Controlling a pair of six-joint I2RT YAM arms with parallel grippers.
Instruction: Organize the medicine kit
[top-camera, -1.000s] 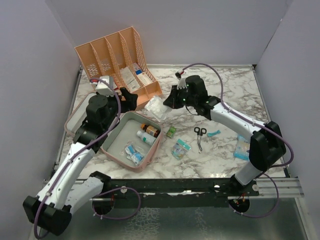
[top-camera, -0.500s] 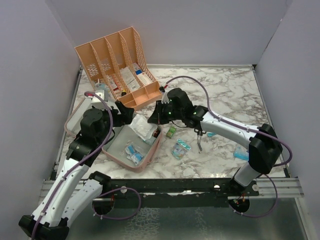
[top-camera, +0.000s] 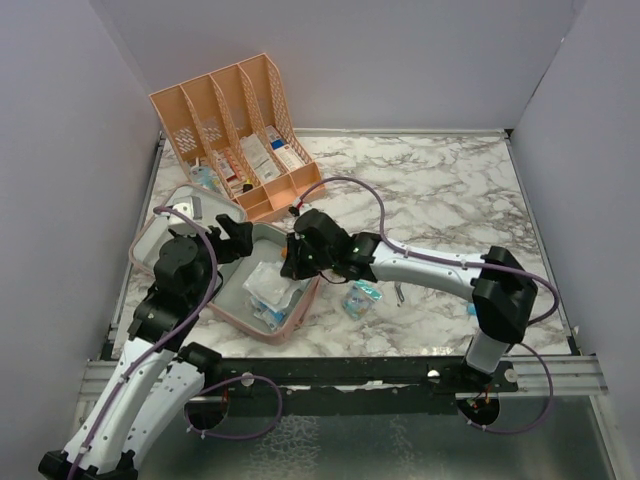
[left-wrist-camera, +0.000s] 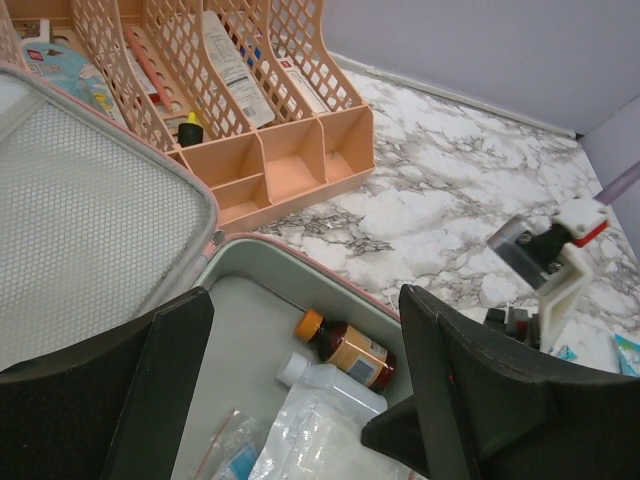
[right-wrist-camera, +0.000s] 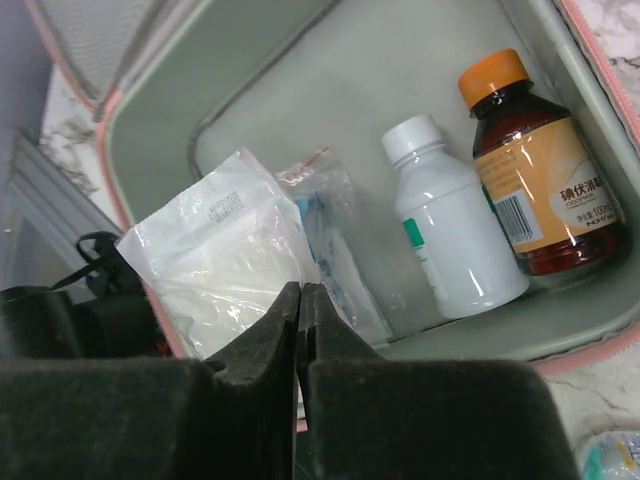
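The medicine kit (top-camera: 262, 332), a pink zip case with pale grey-green lining, lies open at the left, its mesh lid (top-camera: 170, 215) flung back. Inside lie a brown bottle (right-wrist-camera: 535, 200) with an orange cap, a white bottle (right-wrist-camera: 450, 240) and a small sachet bag (right-wrist-camera: 335, 240). My right gripper (top-camera: 287, 262) is shut on a clear bag of white gauze (right-wrist-camera: 225, 270), which hangs low over the kit's middle (top-camera: 268, 285). My left gripper (top-camera: 238, 235) is open and empty, above the kit's far edge (left-wrist-camera: 300, 270), with the two bottles showing between its fingers (left-wrist-camera: 180, 340).
The peach slotted desk organizer (top-camera: 235, 130) with boxes and tubes stands behind the kit, close to my left gripper. Blue-green packets (top-camera: 362, 298) lie on the marble just right of the kit. My right arm (top-camera: 420, 268) reaches across the middle of the table.
My right gripper has carried the gauze bag from beside the organizer leftward and nearer, to over the open kit. My left gripper has drawn back toward the near side.
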